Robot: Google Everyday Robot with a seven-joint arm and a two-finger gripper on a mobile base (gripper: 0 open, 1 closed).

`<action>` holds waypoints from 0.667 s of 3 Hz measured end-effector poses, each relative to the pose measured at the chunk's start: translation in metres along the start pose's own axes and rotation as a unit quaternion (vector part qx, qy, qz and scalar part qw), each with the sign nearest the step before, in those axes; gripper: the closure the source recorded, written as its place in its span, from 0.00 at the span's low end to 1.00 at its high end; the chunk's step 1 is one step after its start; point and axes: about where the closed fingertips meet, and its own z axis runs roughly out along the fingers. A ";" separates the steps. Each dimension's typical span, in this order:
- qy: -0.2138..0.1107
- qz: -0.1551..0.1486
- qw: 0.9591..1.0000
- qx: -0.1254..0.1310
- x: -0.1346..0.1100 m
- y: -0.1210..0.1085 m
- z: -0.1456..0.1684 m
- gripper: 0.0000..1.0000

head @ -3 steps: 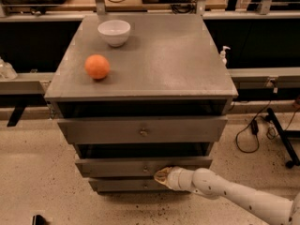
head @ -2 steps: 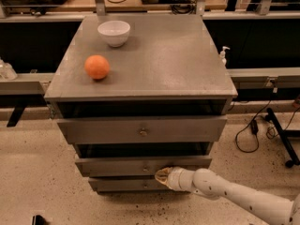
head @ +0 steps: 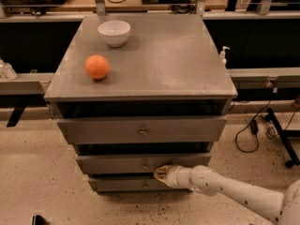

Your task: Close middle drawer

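Observation:
The middle drawer (head: 117, 163) is a slim grey front with a tiny round knob (head: 145, 164) at its centre. It stands pulled out a little, with a dark gap above it. My gripper (head: 160, 173) comes in from the lower right on a white arm (head: 225, 187). Its tip is at the lower edge of the middle drawer's front, just right of and below the knob. I cannot tell whether it touches the front.
The taller top drawer (head: 93, 130) with a bigger knob also stands out from the grey cabinet. A narrower bottom drawer front (head: 122, 184) sits below. An orange (head: 97, 67) and a white bowl (head: 114, 32) rest on the cabinet top (head: 178, 60). Cables (head: 251, 130) lie on the floor at right.

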 end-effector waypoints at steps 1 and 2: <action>0.010 0.000 1.000 -0.004 0.004 -0.011 0.013 1.00; 0.011 0.000 1.000 -0.005 0.004 -0.010 0.014 1.00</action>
